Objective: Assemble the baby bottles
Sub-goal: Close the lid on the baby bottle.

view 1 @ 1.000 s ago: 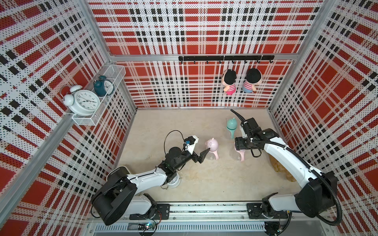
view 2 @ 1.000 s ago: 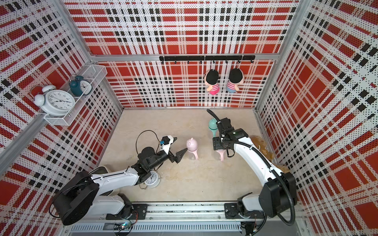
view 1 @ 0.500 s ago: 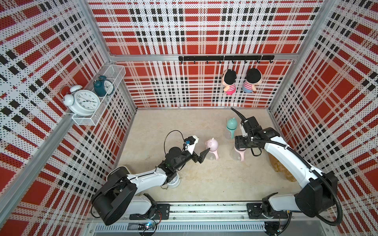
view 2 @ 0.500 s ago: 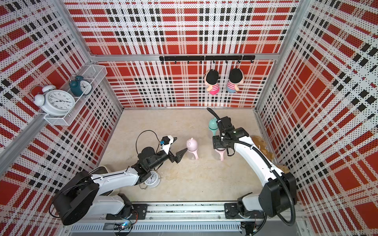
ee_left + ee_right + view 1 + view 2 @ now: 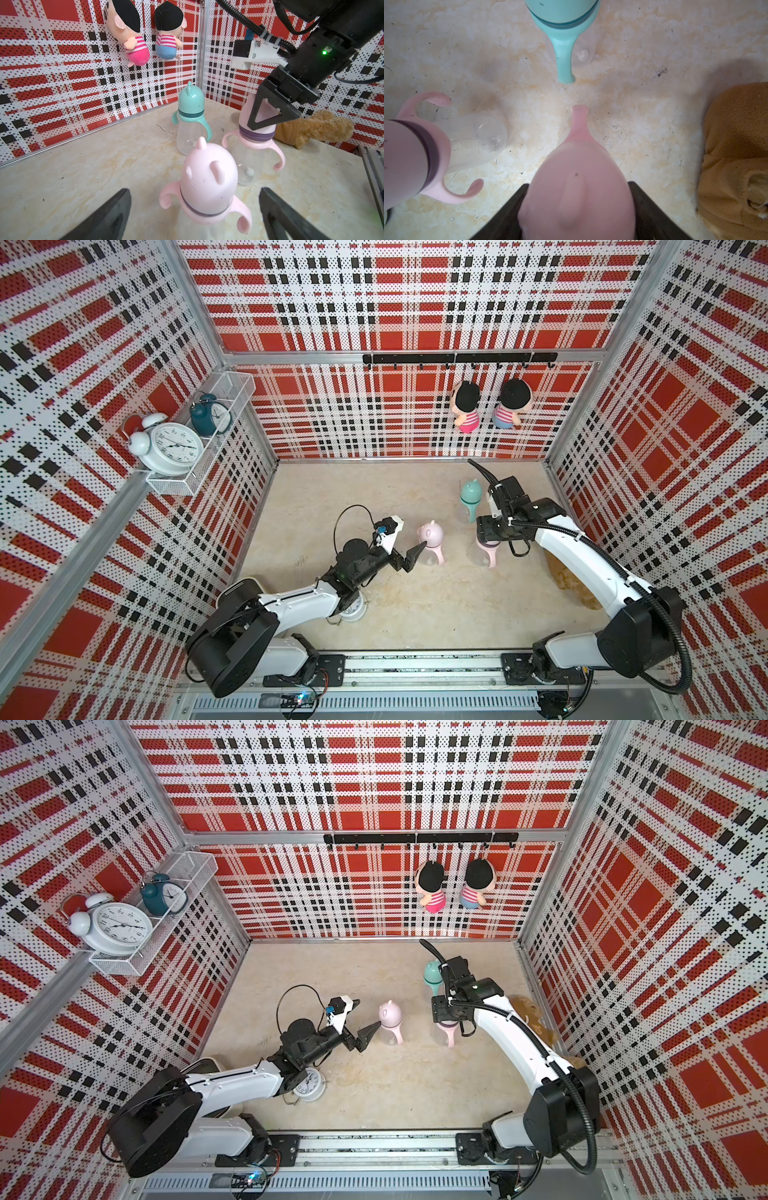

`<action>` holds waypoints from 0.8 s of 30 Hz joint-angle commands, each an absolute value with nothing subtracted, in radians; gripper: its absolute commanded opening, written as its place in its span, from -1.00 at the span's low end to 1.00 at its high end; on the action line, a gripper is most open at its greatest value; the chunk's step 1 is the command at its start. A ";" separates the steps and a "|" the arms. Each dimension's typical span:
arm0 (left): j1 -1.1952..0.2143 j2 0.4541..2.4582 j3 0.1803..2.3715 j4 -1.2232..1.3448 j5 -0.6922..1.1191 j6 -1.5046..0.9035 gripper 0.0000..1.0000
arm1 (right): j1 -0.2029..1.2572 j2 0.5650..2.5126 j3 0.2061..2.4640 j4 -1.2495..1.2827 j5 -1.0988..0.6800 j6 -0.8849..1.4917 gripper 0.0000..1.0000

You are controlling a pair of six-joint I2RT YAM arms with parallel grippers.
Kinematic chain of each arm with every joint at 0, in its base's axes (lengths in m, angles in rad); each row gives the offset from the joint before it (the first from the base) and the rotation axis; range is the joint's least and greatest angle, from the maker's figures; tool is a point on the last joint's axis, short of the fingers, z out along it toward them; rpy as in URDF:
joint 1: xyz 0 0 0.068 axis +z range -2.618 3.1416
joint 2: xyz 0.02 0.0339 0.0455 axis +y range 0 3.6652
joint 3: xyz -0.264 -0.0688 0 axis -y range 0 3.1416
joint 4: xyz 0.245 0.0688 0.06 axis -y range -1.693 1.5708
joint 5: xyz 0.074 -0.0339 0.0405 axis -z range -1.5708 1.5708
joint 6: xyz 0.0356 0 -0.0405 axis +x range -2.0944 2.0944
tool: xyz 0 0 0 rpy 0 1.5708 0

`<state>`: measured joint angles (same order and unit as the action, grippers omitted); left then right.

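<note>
Closest to my base, a small white alarm clock (image 5: 308, 1086) lies face up on the beige marbled desk (image 5: 436, 614), partly under my left forearm. Past it my left tool (image 5: 413, 534) stands wide and holds nothing. Just ahead of its gap is the first pink bottle (image 5: 207, 182), apart from both black fingers (image 5: 112, 209). It is a clear plastic body, upright on the desk, with a pale pink two-handled ring, a dark collar and an eared cap on top.

Just beyond it, to the right, the second pink bottle (image 5: 489, 553) also stands upright, with the same kind of ring and a purple collar. My right tool (image 5: 578, 184) points straight down over it. The jaws are partway in, with one finger against each side of the pink dome cap (image 5: 577, 199), gripping it. The cap sits on the collar. A brown plush toy (image 5: 315, 128) lies on the desk by the right wall, near this bottle but apart from it.

Farther back the teal bottle (image 5: 471, 494) stands upright by itself, capped and with its handles on, close beside my right wrist.

On the back wall a plush doll in pink trousers (image 5: 466, 408) and a plush doll in blue trousers (image 5: 513, 402) hang from a black hook rail (image 5: 457, 357). High on the left wall a white wire shelf (image 5: 170, 487) carries a big white alarm clock (image 5: 172, 448) and a small teal clock (image 5: 205, 420).
</note>
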<state>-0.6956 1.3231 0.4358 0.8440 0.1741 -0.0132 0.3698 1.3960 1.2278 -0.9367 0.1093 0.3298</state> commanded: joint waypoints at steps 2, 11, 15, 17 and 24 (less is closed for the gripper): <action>-0.699 1.337 0.451 0.854 0.170 0.000 0.97 | 0.362 1.357 1.224 -0.941 0.113 0.325 0.47; -0.701 1.344 0.458 0.854 0.172 0.001 0.96 | 0.362 1.347 1.212 -0.932 0.101 0.321 0.47; -0.701 1.345 0.457 0.854 0.171 0.000 0.97 | 0.362 1.338 1.199 -0.929 0.101 0.322 0.47; -0.701 1.345 0.458 0.854 0.170 0.000 0.97 | 0.362 1.332 1.192 -0.925 0.101 0.322 0.48; -0.703 1.342 0.460 0.854 0.172 0.001 0.96 | 0.362 1.342 1.177 -0.898 0.107 0.326 0.48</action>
